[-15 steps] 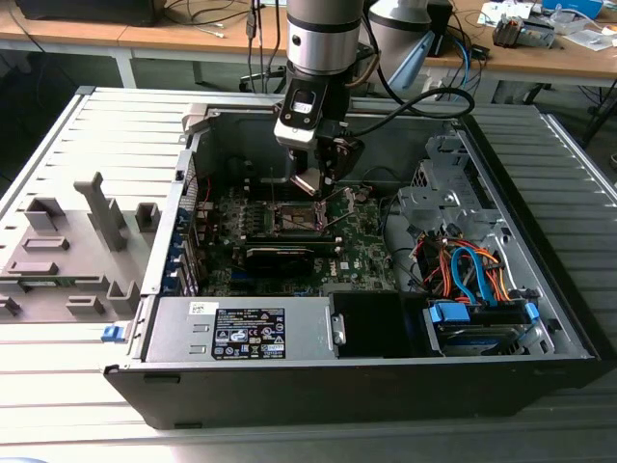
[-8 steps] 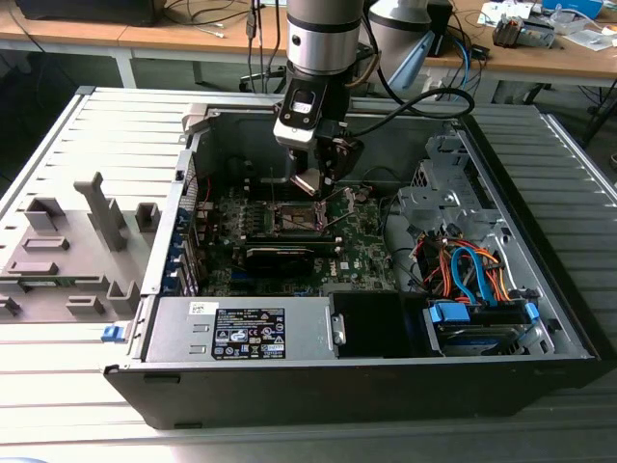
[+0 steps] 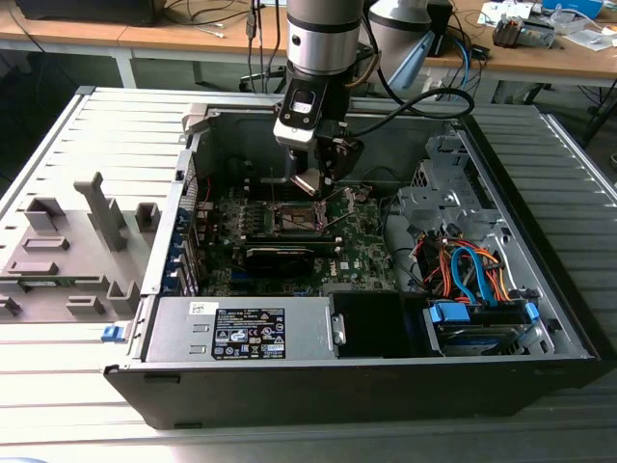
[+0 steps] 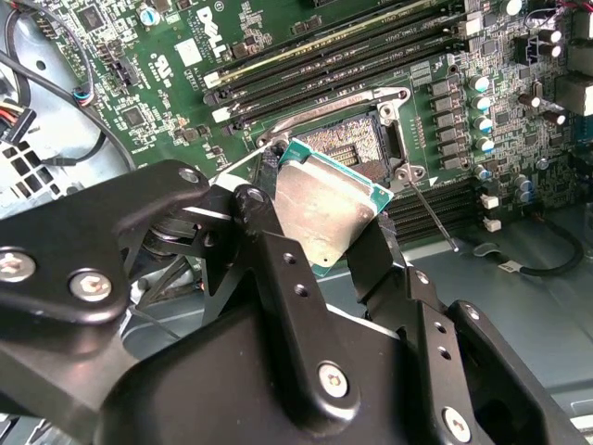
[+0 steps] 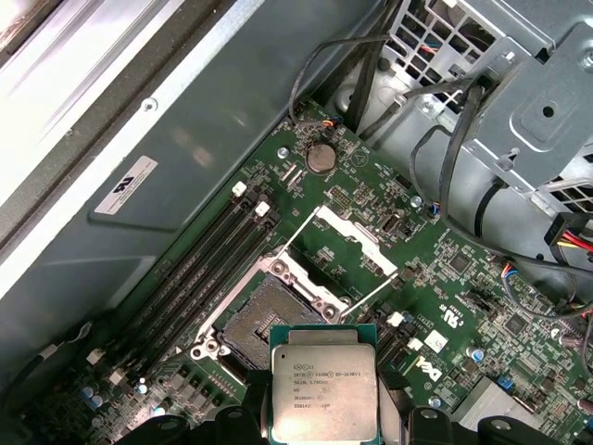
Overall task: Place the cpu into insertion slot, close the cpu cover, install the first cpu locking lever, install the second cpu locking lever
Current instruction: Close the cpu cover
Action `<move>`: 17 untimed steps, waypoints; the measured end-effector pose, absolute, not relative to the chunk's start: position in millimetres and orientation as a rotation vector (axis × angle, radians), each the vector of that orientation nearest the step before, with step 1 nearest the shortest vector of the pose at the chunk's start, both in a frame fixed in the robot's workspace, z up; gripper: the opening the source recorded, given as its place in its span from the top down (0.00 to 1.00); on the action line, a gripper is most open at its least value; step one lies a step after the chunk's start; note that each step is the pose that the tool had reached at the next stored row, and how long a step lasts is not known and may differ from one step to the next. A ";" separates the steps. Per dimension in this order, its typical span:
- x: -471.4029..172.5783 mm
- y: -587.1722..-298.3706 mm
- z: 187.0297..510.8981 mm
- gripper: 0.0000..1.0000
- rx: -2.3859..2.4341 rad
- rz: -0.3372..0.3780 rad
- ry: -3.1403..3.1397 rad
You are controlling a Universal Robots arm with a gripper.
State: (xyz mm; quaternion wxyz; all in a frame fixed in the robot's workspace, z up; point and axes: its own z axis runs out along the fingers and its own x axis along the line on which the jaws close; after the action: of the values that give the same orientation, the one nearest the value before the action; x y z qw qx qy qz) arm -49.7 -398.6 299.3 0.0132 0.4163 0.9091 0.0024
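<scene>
Your black metal gripper point(image 4: 322, 221) is clamped on the cpu point(image 4: 324, 199), a thin, flat square chip with a brushed silvery-grey metal lid over a green edge. Its matte black fingers point(image 4: 274, 250) press two opposite sides, and the chip hangs tilted above the board without touching it. In the first wrist view the cpu point(image 5: 322, 394) shows several lines of fine dark print on its lid. It sits just beside the insertion slot point(image 5: 267, 320), a bare, square, dark-centred socket with a dull metal rim on the green circuit board point(image 5: 445, 278). The cpu cover point(image 5: 357, 239), a thin silvery metal frame with a large window, stands open beside the socket. Long black memory slots point(image 5: 199, 269) run alongside, and a white printed sticker point(image 5: 125, 184) sits on the smooth grey case wall. In the exterior view the gripper point(image 3: 313, 181) is over the board's middle, inside an open dark steel computer case point(image 3: 386, 381). The case lies flat on a ribbed pale grey metal table point(image 3: 58, 386). At the case's front edge is a silver power supply box point(image 3: 183, 333) with a black-and-white label whose print is too small to read. Orange and blue cables point(image 3: 472, 270) bunch in the case's corner at the exterior view's right. A grey plastic fixture point(image 3: 77, 251) sits near the table's edge at that view's left, with wooden desks point(image 3: 193, 39) behind.
</scene>
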 end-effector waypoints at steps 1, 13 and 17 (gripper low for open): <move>-49.7 -398.6 299.3 0.45 1.298 0.007 2.832; -49.7 -398.6 298.9 0.45 1.344 0.007 2.810; -49.7 -398.6 298.6 0.45 1.355 0.005 2.805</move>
State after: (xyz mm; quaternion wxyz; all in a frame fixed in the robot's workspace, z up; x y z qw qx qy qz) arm -49.7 -398.6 298.6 0.0134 0.4350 0.9003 0.0017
